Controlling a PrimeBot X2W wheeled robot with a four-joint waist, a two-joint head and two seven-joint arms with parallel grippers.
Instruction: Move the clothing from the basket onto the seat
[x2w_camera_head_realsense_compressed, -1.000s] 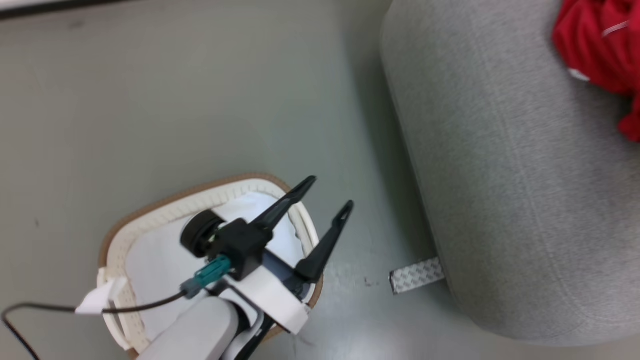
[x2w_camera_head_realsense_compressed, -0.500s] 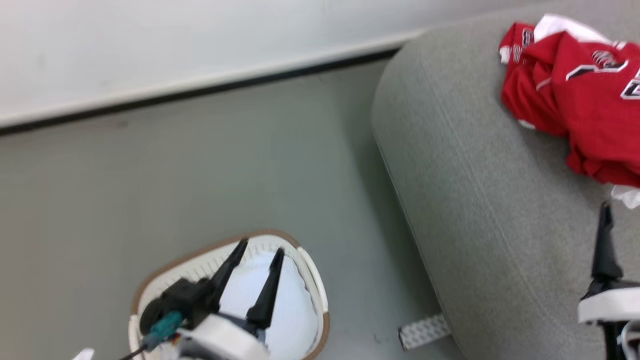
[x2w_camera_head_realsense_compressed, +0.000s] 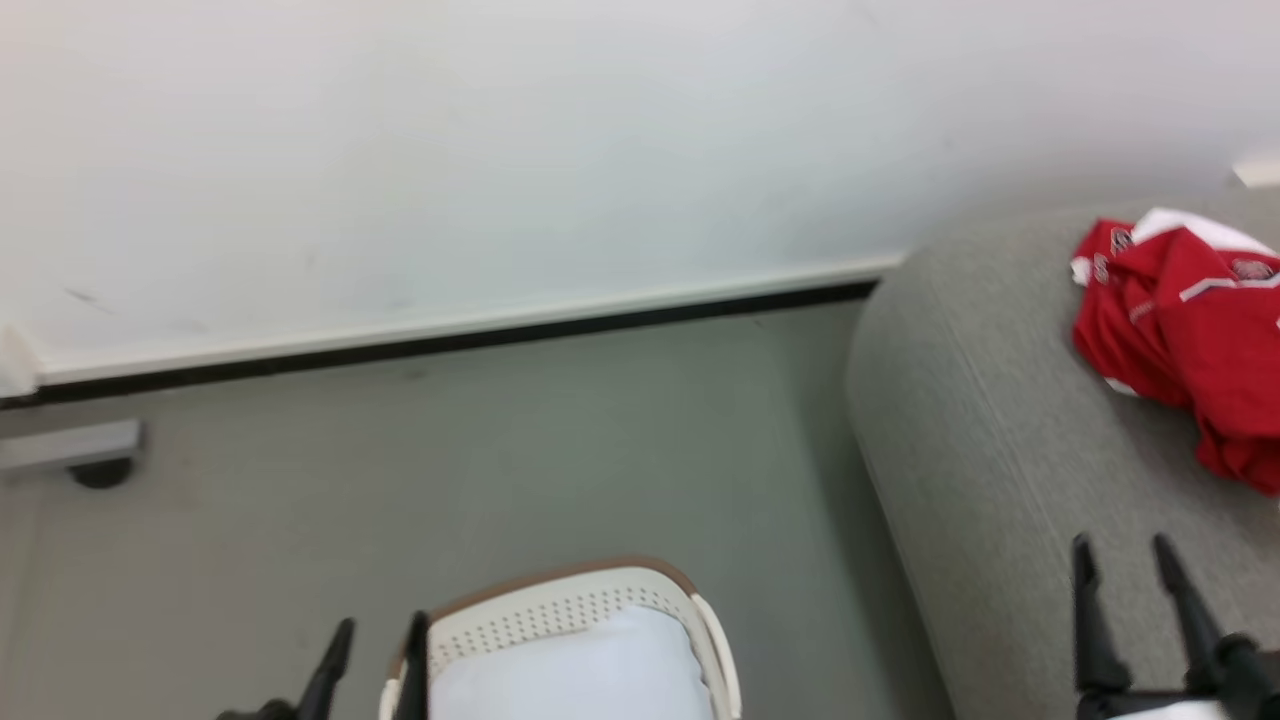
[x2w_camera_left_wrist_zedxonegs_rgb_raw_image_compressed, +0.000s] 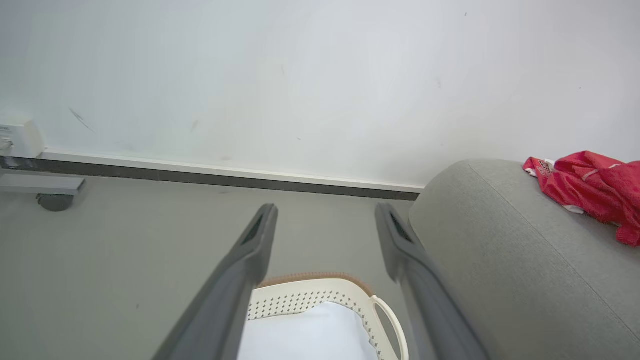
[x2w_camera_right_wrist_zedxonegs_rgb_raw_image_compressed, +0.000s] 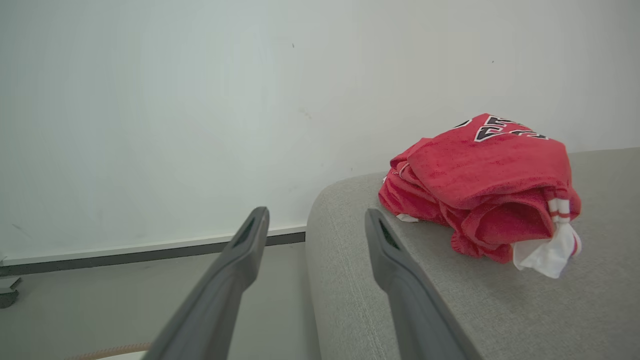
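Since the head camera has tipped upward, we see more white wall in the head view than half a second ago, while the clothing (x2w_camera_head_realsense_compressed: 1185, 350) lies heaped on the seat (x2w_camera_head_realsense_compressed: 1000, 450), as before. Our left gripper (x2w_camera_head_realsense_compressed: 382, 625) stands spread and empty by the rim of the basket (x2w_camera_head_realsense_compressed: 570, 600). Our right gripper (x2w_camera_head_realsense_compressed: 1120, 548), likewise spread and empty, hangs over the seat. From the left wrist we look past parted fingers at the basket's white inside. From the right wrist, the red heap rests just beyond open fingers.
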